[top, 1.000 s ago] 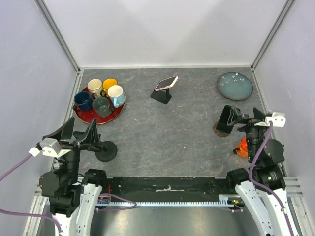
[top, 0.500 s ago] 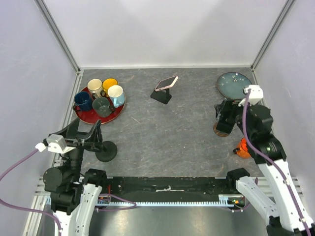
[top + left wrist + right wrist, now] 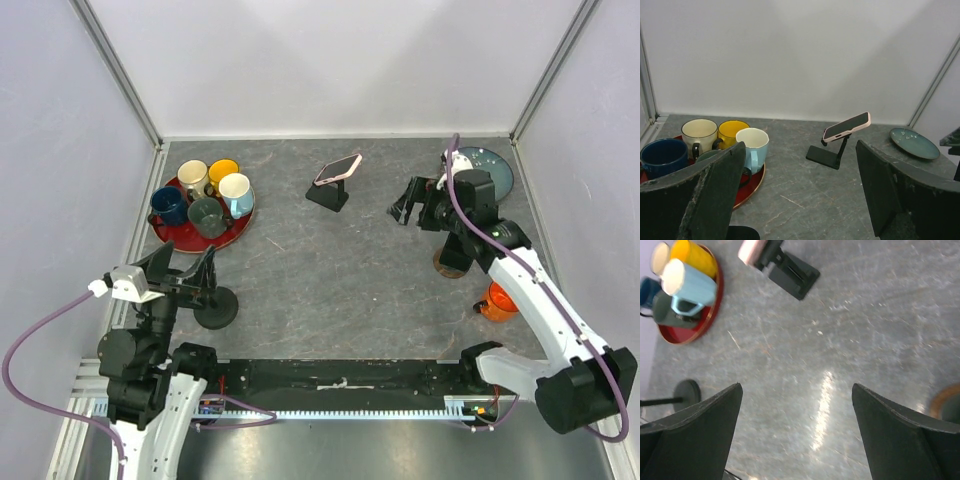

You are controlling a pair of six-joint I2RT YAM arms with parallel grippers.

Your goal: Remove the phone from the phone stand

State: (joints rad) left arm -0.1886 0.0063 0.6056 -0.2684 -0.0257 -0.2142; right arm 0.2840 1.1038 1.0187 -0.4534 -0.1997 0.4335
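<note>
While the right hand (image 3: 405,203) hangs released, tabletop (image 3: 372,222) lies between it and the phone (image 3: 338,168).

even, bright overhead light with soft shadows; glare streaks the table (image 3: 825,385) and the right wrist view is blurred.

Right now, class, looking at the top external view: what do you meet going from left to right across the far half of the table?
red tray of mugs → phone on its stand → right pincer, open → teal plate
</note>
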